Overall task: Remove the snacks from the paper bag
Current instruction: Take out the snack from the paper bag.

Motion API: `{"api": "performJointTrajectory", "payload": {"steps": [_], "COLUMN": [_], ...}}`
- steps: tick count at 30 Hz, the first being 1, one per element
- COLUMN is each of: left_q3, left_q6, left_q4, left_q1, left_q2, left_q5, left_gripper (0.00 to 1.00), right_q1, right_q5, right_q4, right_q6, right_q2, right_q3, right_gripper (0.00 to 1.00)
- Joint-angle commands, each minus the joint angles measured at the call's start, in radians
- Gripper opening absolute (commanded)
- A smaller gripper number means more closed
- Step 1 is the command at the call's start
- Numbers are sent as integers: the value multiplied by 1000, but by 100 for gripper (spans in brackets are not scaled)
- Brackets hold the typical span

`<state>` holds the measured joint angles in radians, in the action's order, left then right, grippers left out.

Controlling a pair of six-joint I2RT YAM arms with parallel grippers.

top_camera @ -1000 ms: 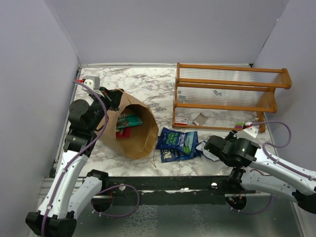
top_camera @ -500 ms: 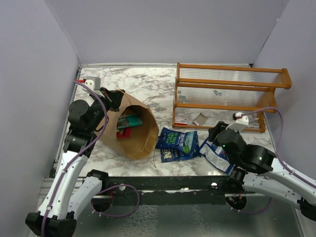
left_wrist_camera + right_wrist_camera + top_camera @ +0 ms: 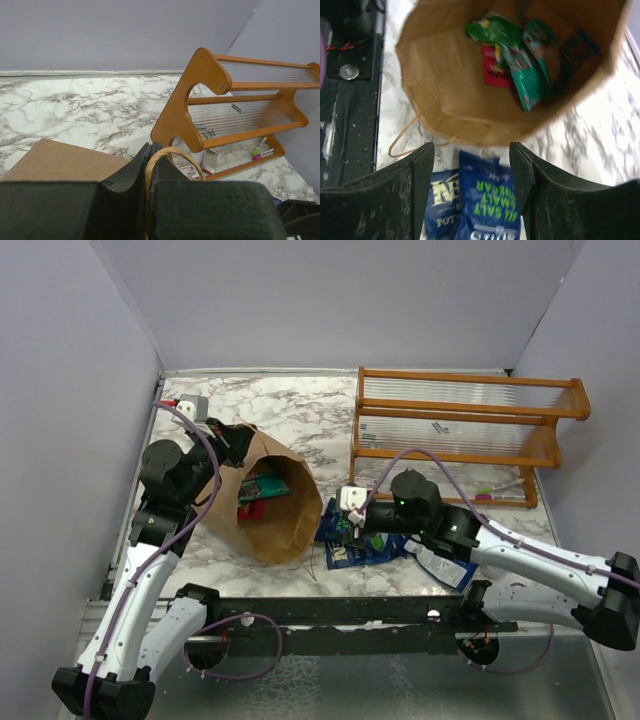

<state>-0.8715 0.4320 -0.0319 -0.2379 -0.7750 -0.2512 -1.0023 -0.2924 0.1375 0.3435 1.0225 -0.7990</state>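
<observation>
The brown paper bag (image 3: pixel 285 520) lies on its side, its mouth facing right and front. Green, teal and red snack packets (image 3: pixel 258 490) lie inside; the right wrist view shows the green (image 3: pixel 492 30), teal (image 3: pixel 530 75) and red (image 3: pixel 492 70) ones. My left gripper (image 3: pixel 232 440) is shut on the bag's twisted handle (image 3: pixel 186 156) at the top rim. My right gripper (image 3: pixel 345 525) is open and empty, well above two dark blue packets (image 3: pixel 365 540) on the table outside the bag mouth (image 3: pixel 492 200). Another blue-and-white packet (image 3: pixel 442 565) lies further right.
The orange-brown wooden rack (image 3: pixel 460 425) stands at the back right, with a small red-and-white packet (image 3: pixel 366 483), a grey card (image 3: pixel 405 482) and markers (image 3: pixel 500 490) on its bottom shelf. Purple walls close in the left, back and right. A black rail (image 3: pixel 330 615) runs along the front.
My right arm has swung left from the right front to the bag mouth, leaving a blue-and-white packet on the table at the right. The left arm and bag have stayed still.
</observation>
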Motion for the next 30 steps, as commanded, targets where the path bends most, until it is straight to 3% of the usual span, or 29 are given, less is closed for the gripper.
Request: {"api": "performJointTrajectory", "payload": {"steps": [1, 4, 11, 14, 23, 30], "left_q3": [-37, -35, -35, -36, -42, -34], "left_q6": [-1, 2, -9, -15, -44, -49], "left_q4": [10, 9, 1, 5, -1, 6], "left_q1": [-2, -3, -3, -3, -3, -3], "left_q2": [-8, -9, -12, -10, 19, 39], "left_q5": [-33, -39, -45, -48, -57, -76], "left_gripper": [0, 0, 0, 0, 0, 0], "right_q1": [-14, -39, -122, -125, -121, -84], "right_q5": [-274, -239, 53, 122, 213, 215], "right_q4": [-208, -262, -286, -427, -579, -605], "right_q6": [324, 431, 593, 575, 621, 604], "right_q2": [104, 223, 542, 621, 830, 917], "right_q3": [-29, -68, -239, -233, -299, -342], "right_gripper": [62, 62, 61, 60, 57, 51]}}
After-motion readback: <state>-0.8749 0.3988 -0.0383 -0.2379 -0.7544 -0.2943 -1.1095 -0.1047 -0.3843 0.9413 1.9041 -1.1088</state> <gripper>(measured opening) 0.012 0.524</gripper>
